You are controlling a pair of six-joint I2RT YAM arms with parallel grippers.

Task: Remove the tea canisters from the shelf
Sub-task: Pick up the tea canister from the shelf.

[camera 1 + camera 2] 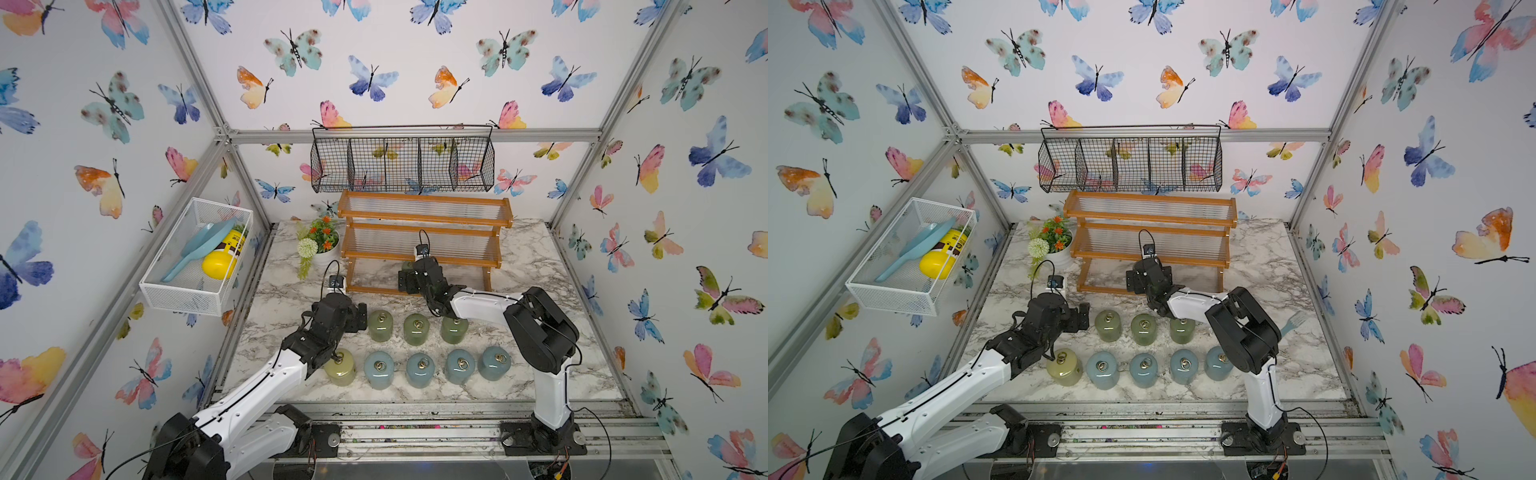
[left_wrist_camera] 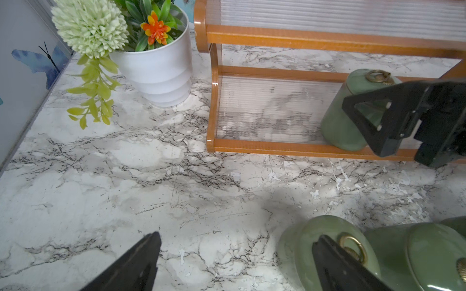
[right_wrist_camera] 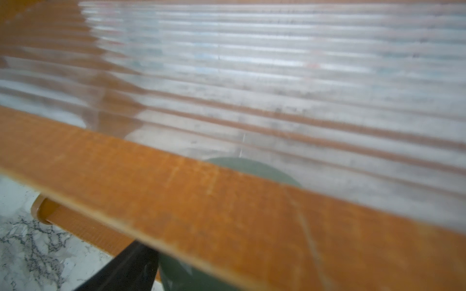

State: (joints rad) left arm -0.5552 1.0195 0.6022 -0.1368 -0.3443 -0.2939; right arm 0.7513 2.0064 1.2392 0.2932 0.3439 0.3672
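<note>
Left tool (image 2: 237, 236) is spread apart; right tool (image 1: 409, 273), likewise, may be jammed under the shelf (image 2: 302, 37) when the canister (image 2: 340, 118) is lifted.

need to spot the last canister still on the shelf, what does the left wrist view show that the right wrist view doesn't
Only left wrist: the white flower pot, green canisters standing on the marble table, and the last shelf canister with its ring pull. Only right wrist: a blurred close look down through the ribbed tier above that canister. Both: the shelf, the marble, and that one green canister on the lowest tier.
</note>
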